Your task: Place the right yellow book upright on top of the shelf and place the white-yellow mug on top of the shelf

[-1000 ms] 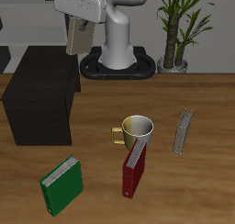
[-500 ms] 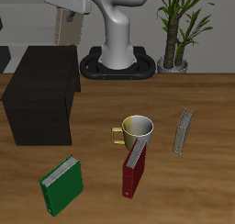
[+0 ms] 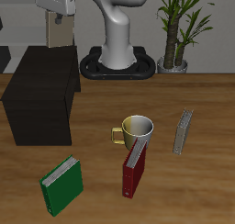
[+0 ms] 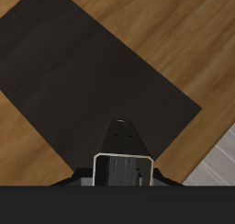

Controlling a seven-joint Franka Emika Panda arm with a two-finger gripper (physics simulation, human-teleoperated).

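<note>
My gripper [image 3: 57,16] is shut on the right yellow book [image 3: 57,31], a tan-grey hardcover that hangs upright in the air above the back part of the shelf [image 3: 41,85]. In the wrist view the book [image 4: 122,160] shows end-on over the shelf's flat black top [image 4: 83,76], not touching it. The white-yellow mug [image 3: 138,129] stands upright on the wooden table, well away from the gripper, with its yellow handle toward the shelf.
A dark red book [image 3: 134,169] stands upright in front of the mug. A green book [image 3: 62,184] stands upright near the table's front edge. Another tan-grey book [image 3: 184,133] stands beside the mug. A potted plant [image 3: 177,30] stands by the robot's base [image 3: 117,61].
The gripper has carried the book sideways and a little higher, from beside the robot's base to a spot over the shelf's back part. Nothing on the table moved.
</note>
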